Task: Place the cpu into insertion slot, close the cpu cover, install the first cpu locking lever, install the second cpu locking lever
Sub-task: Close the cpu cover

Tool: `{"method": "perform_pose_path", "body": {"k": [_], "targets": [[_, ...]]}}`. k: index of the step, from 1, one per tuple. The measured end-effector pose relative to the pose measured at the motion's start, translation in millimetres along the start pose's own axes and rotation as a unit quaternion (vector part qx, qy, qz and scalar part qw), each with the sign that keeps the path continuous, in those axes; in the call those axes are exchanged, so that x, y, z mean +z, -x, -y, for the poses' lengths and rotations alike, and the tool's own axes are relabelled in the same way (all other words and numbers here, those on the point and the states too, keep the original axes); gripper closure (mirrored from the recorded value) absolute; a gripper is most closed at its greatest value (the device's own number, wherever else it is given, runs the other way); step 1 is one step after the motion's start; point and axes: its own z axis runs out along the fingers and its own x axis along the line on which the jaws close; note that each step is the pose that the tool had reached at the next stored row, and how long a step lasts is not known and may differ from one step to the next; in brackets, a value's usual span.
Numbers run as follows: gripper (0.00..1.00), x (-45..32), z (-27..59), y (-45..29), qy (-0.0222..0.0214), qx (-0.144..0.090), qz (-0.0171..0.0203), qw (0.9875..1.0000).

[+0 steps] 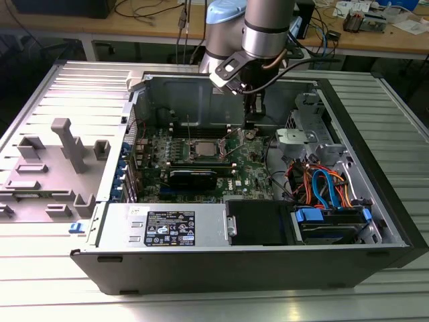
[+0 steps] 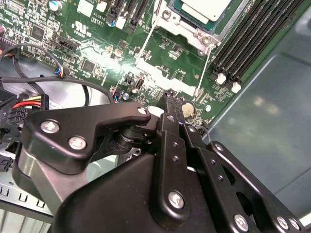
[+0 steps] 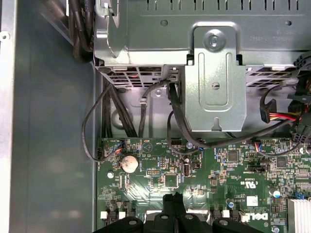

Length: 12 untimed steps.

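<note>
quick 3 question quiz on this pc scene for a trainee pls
1. True or false: the cpu already lies in the insertion slot.
2. The gripper is: A shut and empty, B holding the cpu, C gripping a cable.
3. Fill in: the gripper is over the green ____.
Key: 1 true; 2 A; 3 motherboard.

The open black metal computer case [image 1: 375, 221] lies on a ribbed grey metal table [image 1: 53, 282]. The dark gripper [image 1: 250, 129] of the silver-grey robot arm [image 1: 268, 30] hangs low over the green motherboard [image 1: 248, 168], near the small flat silver-tan cpu [image 1: 203, 149] and on the exterior view's right of it. A grey plastic fixture [image 1: 64, 144] stands on the table, at the exterior view's left.
</note>
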Motion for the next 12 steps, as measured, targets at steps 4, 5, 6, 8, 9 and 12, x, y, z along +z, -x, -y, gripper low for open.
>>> {"method": "perform_pose_path", "body": {"k": [4, 5, 6, 8, 9, 12], "targets": [[0.89, 4.5, -4.8, -0.4, -0.0009, 0.000, 0.0000, 1.0000], [0.89, 6.4, -5.7, -0.5, -0.0010, 0.000, 0.0000, 1.0000], [0.89, 8.6, -6.7, -0.6, -0.0011, 0.000, 0.0001, 1.0000], [0.89, 13.0, -8.1, -0.8, -0.0011, 0.000, 0.0000, 1.0000], [0.89, 15.1, -8.3, -0.7, -0.0015, -0.001, 0.0001, 1.0000], [0.89, 21.4, -8.2, 1.4, -0.0074, -0.006, 0.0001, 1.0000]]}}
